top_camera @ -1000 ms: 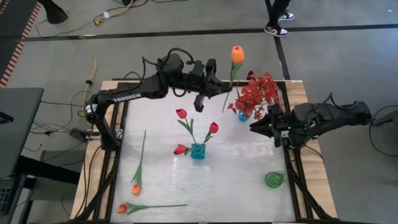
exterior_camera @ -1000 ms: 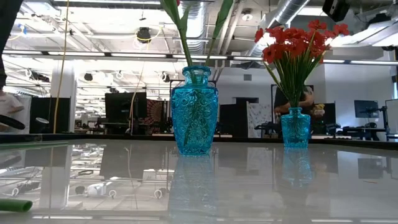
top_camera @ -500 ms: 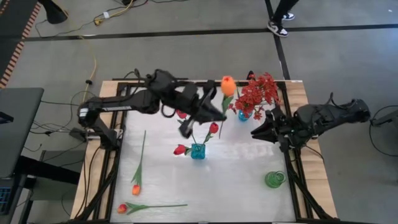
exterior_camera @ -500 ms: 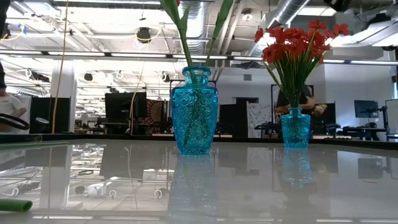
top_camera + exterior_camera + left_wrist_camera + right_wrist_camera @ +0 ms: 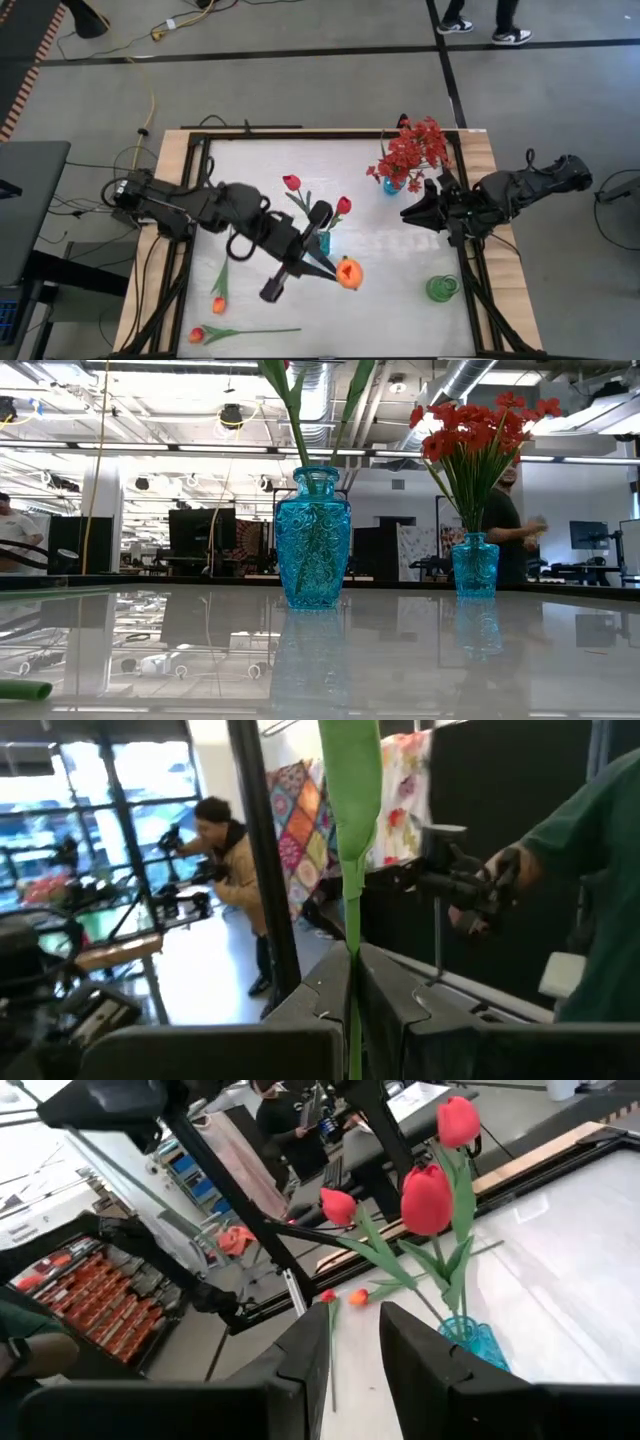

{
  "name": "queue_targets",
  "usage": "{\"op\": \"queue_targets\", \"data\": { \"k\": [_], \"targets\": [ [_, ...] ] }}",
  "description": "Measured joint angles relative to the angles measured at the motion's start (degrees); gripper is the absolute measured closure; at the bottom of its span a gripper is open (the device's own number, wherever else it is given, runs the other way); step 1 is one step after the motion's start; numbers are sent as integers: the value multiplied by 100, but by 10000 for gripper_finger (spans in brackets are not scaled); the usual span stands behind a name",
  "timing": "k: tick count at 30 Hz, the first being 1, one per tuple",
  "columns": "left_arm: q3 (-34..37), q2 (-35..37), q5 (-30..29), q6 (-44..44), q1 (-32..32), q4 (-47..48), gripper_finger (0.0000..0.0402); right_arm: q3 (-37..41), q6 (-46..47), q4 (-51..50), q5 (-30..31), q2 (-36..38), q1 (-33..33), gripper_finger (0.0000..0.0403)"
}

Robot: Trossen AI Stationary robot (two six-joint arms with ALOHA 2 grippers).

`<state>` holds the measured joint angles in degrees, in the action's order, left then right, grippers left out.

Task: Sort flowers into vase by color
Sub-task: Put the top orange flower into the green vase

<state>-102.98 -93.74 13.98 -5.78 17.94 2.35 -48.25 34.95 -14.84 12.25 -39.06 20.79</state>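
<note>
Over the table's middle, in the high view, the left gripper point(image 5: 318, 262) is reaching past the centre vase point(image 5: 320, 243), its fingers clenching a green stem whose orange tulip point(image 5: 348, 273) is hanging over the white tabletop point(image 5: 400, 290) toward the front. The right gripper point(image 5: 412, 213) is waiting at the right edge, just beside the spray vase point(image 5: 392, 184) with its red blossoms point(image 5: 412, 148); its fingers look parted here. Three red tulips point(image 5: 292, 183) are standing in the centre vase. A green vase point(image 5: 441, 288) is sitting empty near the front right corner, and two more tulips point(image 5: 218, 304) are lying at the front left.

In the low view, the centre vase point(image 5: 313, 538) and the smaller spray vase point(image 5: 475, 565) are standing upright and well apart on the glossy surface; behind them a workshop with monitors is showing, and a person point(image 5: 505, 525) is standing behind the spray.

In the left wrist view, the two dark fingers point(image 5: 390, 1000) are pinching the stem point(image 5: 350, 870) — it is running straight up between them. People are working in the room beyond.

In the right wrist view, the fingers point(image 5: 425, 1350) are standing apart — nothing between them — facing the red tulips point(image 5: 428, 1198).

A second ago the left gripper was holding the tulip high at the table's back edge; it has since swung forward past the centre vase.
</note>
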Motion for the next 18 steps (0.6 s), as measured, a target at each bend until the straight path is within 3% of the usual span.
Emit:
{"op": "queue_targets", "data": {
  "k": [2, 4, 8, 13, 16, 18],
  "targets": [
    [1, -11, -363, 25, 142, 11, 401, 0, 263, -110, -149, -6, -15, 285],
    [57, -9, -798, 19, 272, -62, 401, -12, 539, -361, -689, 5, -17, 285],
    [286, -9, -1554, 125, 407, -423, 401, -543, 1417, -2318, -1642, 33, -15, 298],
    [1118, -12, -1983, 653, 385, -2136, 401, -1402, 2205, -4858, -2638, -119, 19, 333],
    [1532, -243, -2355, 945, 359, -3153, 401, -1484, 2590, -5403, -3539, -139, 154, 351],
    [1609, -550, -2438, 1096, 378, -3652, 401, -1419, 2654, -5488, -3781, -137, 286, 359]
  ]
}}
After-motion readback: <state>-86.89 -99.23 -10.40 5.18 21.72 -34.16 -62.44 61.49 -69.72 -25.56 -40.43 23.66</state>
